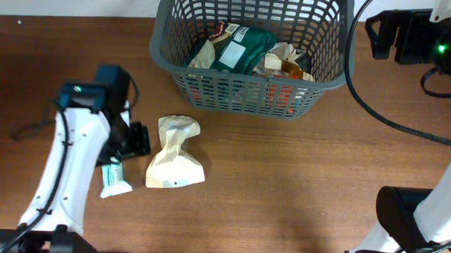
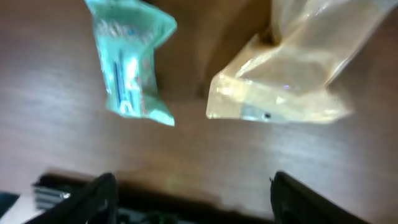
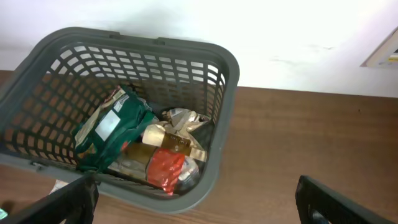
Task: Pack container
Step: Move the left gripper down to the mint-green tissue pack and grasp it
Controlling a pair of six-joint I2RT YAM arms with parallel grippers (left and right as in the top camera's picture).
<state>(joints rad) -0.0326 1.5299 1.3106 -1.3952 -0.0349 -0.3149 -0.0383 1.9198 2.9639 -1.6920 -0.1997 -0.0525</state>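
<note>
The dark grey basket [image 1: 246, 85] stands at the table's back and holds several snack packets, among them a green bag [image 1: 240, 49]. It also shows in the right wrist view [image 3: 205, 180], with a red packet [image 3: 165, 171] inside. A beige packet [image 1: 175, 155] and a small teal packet [image 1: 115, 179] lie on the table in front of it. Both show in the left wrist view, teal [image 2: 127, 59] and beige [image 2: 292, 81]. My left gripper [image 2: 189, 199] is open and empty, just short of both packets. My right gripper [image 3: 196, 202] is open and empty, raised beside the basket's right end.
The right arm's base [image 1: 404, 218] stands at the front right and a black cable [image 1: 393, 118] runs across the table's right side. A white wall lies behind the basket.
</note>
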